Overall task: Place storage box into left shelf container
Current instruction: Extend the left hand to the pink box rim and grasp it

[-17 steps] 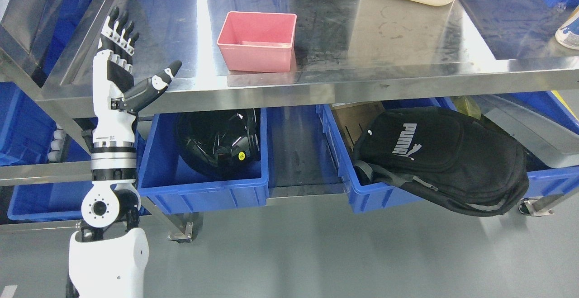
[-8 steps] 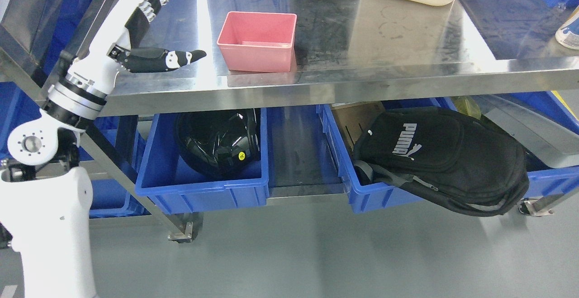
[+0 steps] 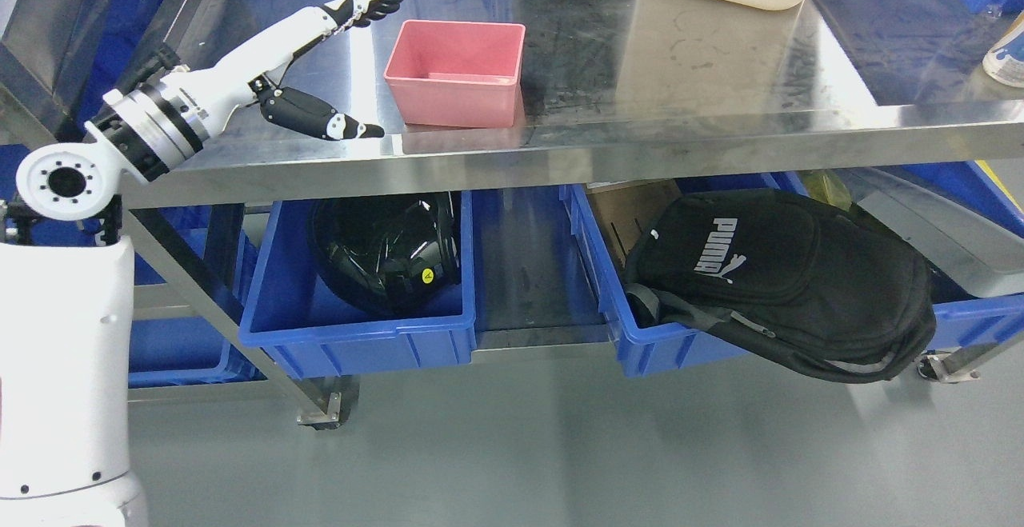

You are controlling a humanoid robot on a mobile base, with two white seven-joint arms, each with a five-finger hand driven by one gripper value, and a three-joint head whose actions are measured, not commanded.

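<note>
Tipped over rightward from upright at the shelf's left end and laid out over the steel shelf top (image 3: 720, 95) within a second — left hand (image 3: 320, 63) now level, fingers (image 3: 376, 3) spread, thumb apart, gripping nothing. Just right of it, untouched: pink storage box (image 3: 456, 71), upright and empty. Probably reach nearly done, grasp next. Below, left blue bin (image 3: 360, 335) — largely filled by black helmet (image 3: 388, 247), so a tight fit. Farther right, black backpack (image 3: 784, 271) overhanging second bin (image 3: 640, 351).

text: "PUMA" with cat logo, white | on: black backpack (image 3: 780, 279) | place: lower right of the left hand's fingers (image 3: 368, 7), below the bench (image 3: 680, 71) | helmet sticker (image 3: 427, 275): yellow, unreadable
</note>
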